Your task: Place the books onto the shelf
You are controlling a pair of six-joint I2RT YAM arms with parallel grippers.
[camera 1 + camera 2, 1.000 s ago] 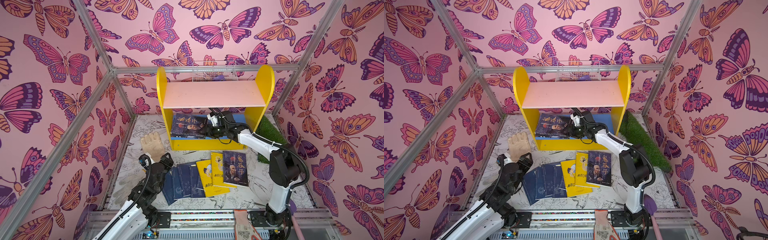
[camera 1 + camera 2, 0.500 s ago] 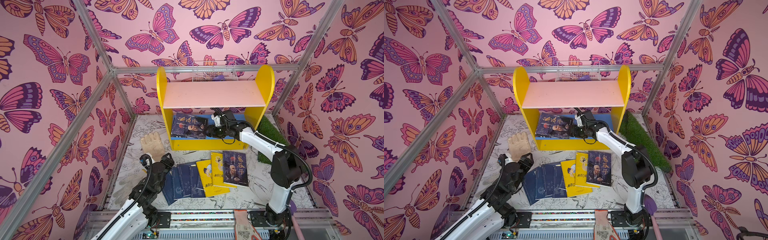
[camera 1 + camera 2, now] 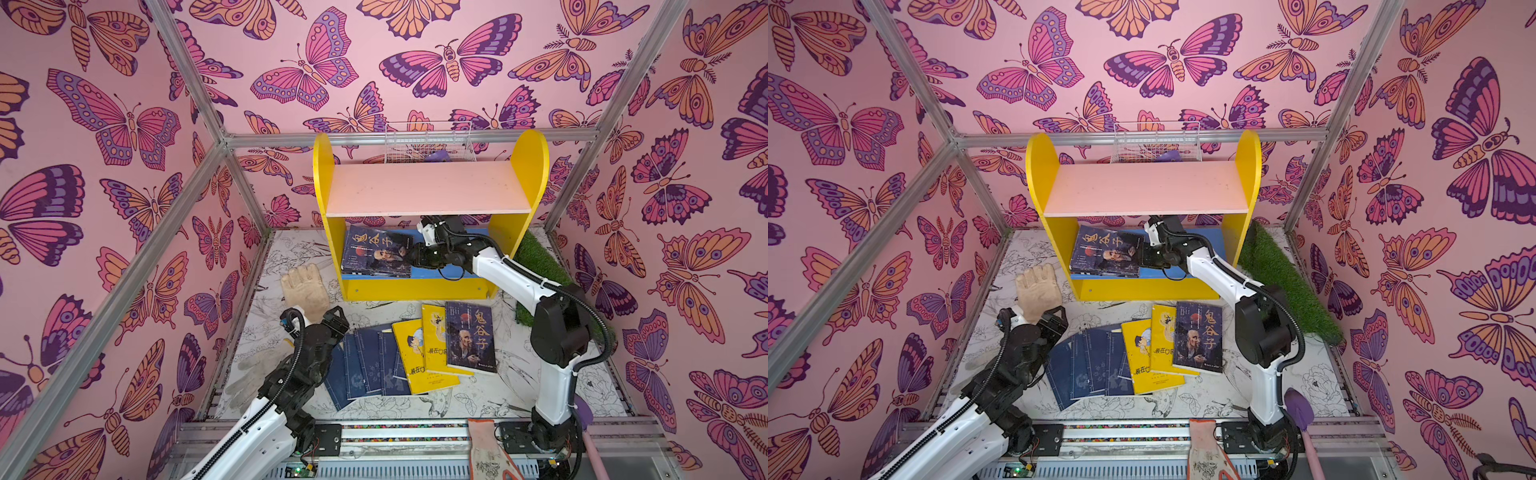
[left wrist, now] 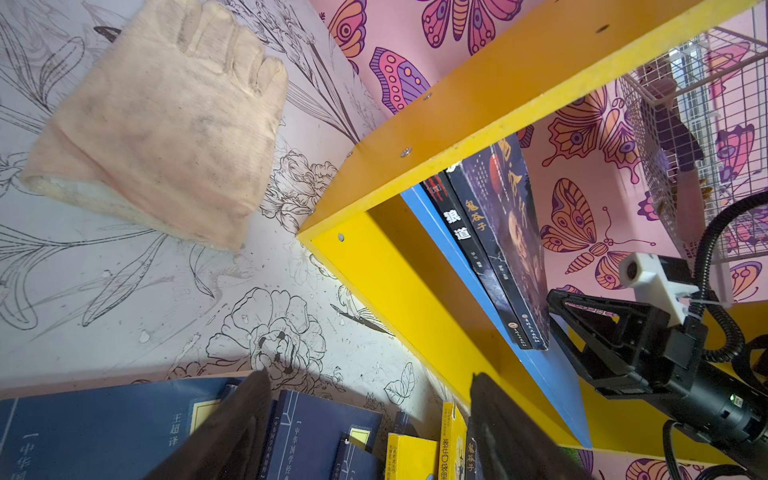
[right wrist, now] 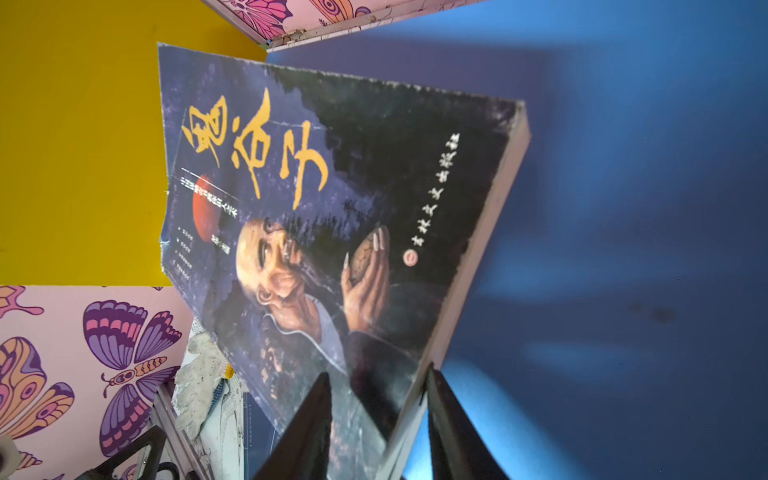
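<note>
The dark blue-black portrait-cover paperback (image 5: 332,249) lies on another book on the blue lower board of the yellow-sided shelf (image 3: 415,289). The right tool (image 5: 376,374) straddles its corner, half-closed; whether it pinches, I cannot tell. Light and floppy, so hold it near the spine. The left tool (image 4: 370,374) gapes empty.

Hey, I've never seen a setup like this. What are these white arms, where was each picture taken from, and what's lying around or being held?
These are two white robot arms with pincer grippers. Two pictures look down from overhead; two come from cameras on the wrists. On the floor lie fanned-out books and a beige glove, before a yellow shelf. The left gripper hovers open, empty. The right gripper straddles a dark book on the shelf's lower board; whether it pinches is unclear.
</note>
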